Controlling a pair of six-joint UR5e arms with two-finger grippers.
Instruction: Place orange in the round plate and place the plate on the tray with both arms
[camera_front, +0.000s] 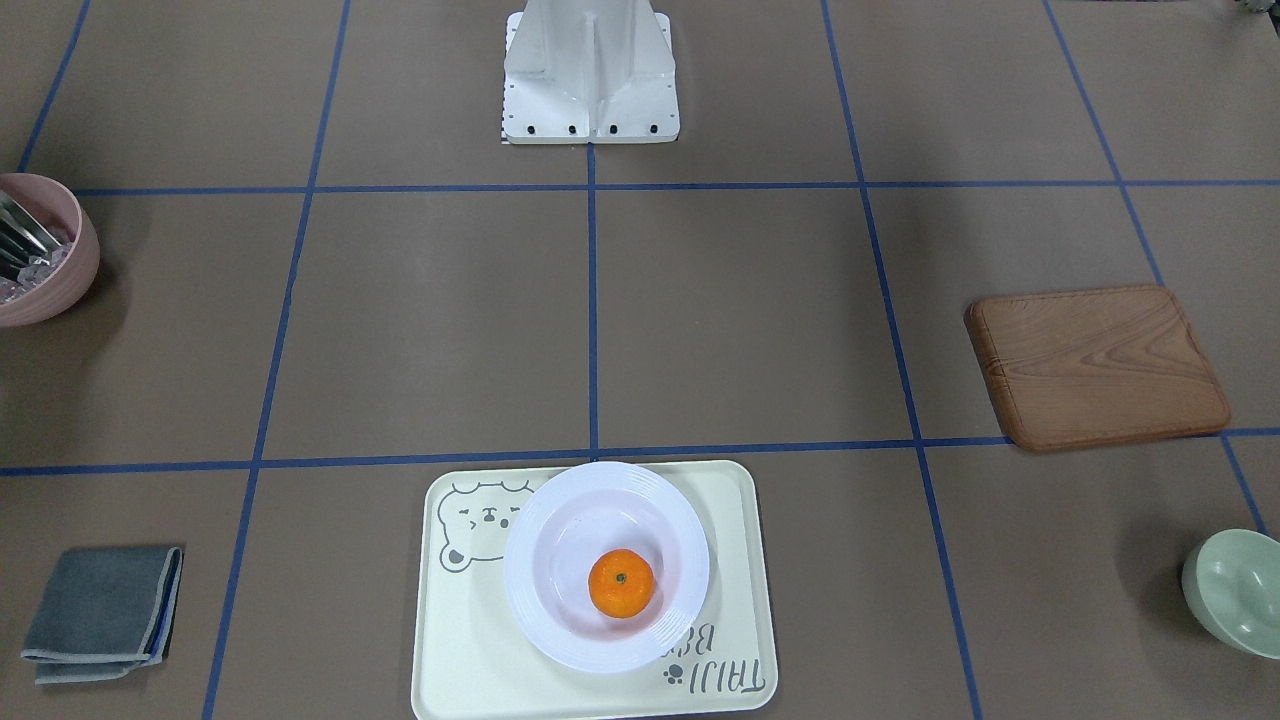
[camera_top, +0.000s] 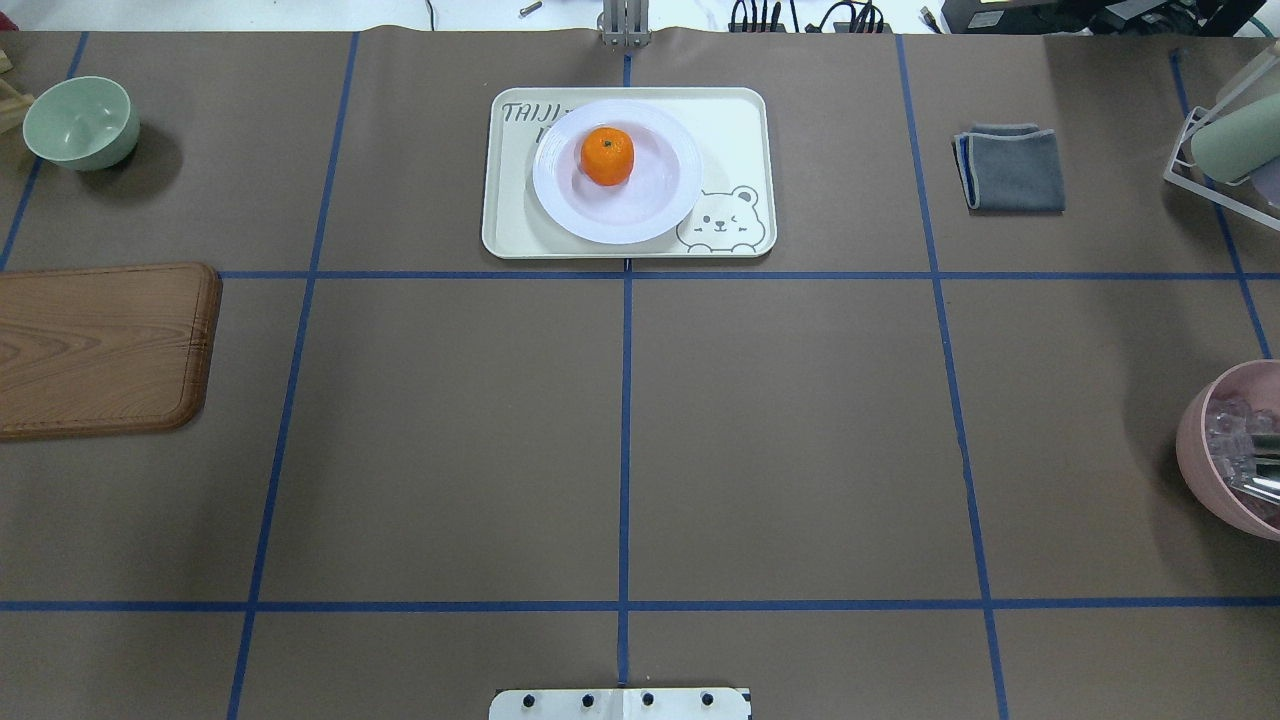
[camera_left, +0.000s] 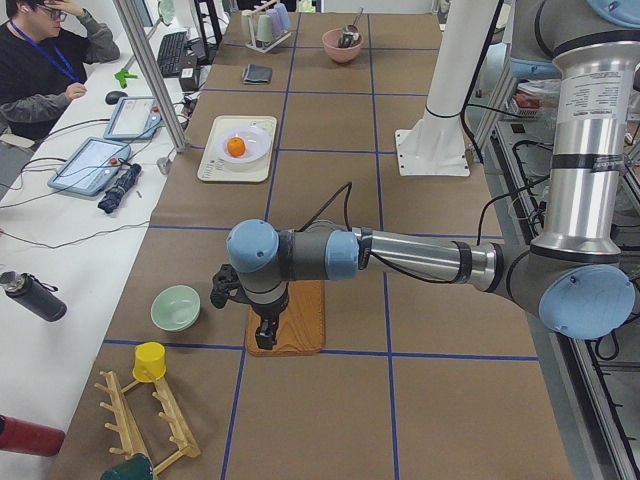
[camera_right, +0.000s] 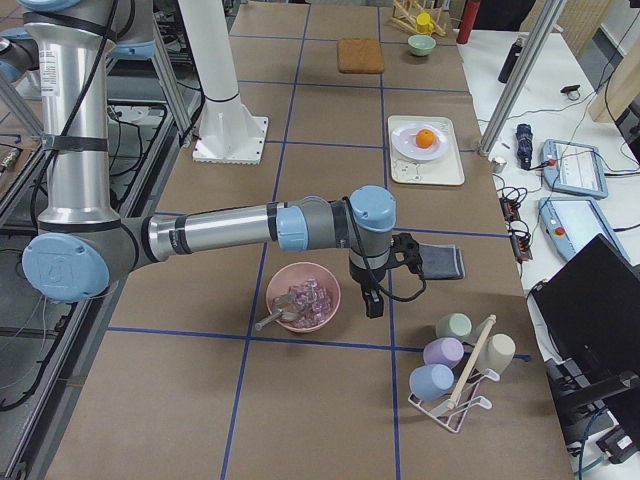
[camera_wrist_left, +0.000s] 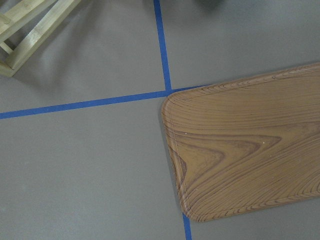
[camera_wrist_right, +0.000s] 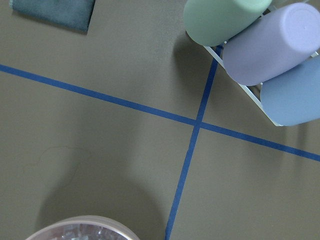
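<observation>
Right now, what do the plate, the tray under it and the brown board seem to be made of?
Plate: likely glazed ceramic or melamine; glossy white, ridged rim.
Tray: probably matte plastic; cream, rounded corners, printed bear.
Board: wood or wood-look laminate; visible brown grain, satin finish.

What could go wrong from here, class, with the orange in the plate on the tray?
The orange lies loose and off-centre in the round plate; a nudge to the tray could roll it. The left hand hangs over the wooden board, so a careless move might strike it.
</observation>
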